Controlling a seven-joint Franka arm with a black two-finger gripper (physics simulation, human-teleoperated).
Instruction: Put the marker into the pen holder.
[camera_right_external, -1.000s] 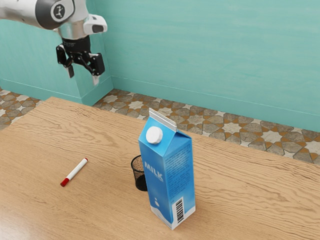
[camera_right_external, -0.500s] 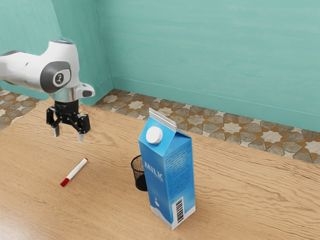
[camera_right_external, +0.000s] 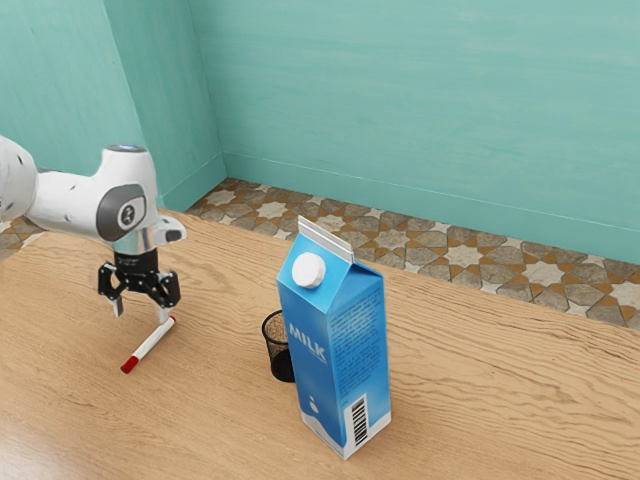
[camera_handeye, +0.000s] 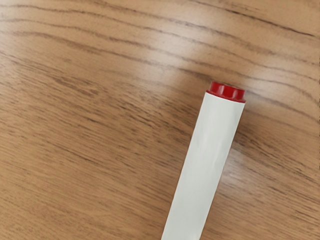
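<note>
Teal wall (camera_right_external: 400, 100), wood table (camera_right_external: 215, 425). Gripper (camera_right_external: 141, 312) low by the red plain end of the marker (camera_right_external: 150, 344), fingers spread, nothing pinched. Marker lies flat on the table, apart from the holder (camera_right_external: 278, 359). Should be light, stiff, a bit slick, likely to roll; not fragile. Grab mid-barrel, across its width. Count: one marker, one holder, one carton (camera_right_external: 335, 350).

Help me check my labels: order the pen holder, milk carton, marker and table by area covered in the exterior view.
1. Table
2. Milk carton
3. Pen holder, partly hidden by the milk carton
4. Marker, long but thin
</note>
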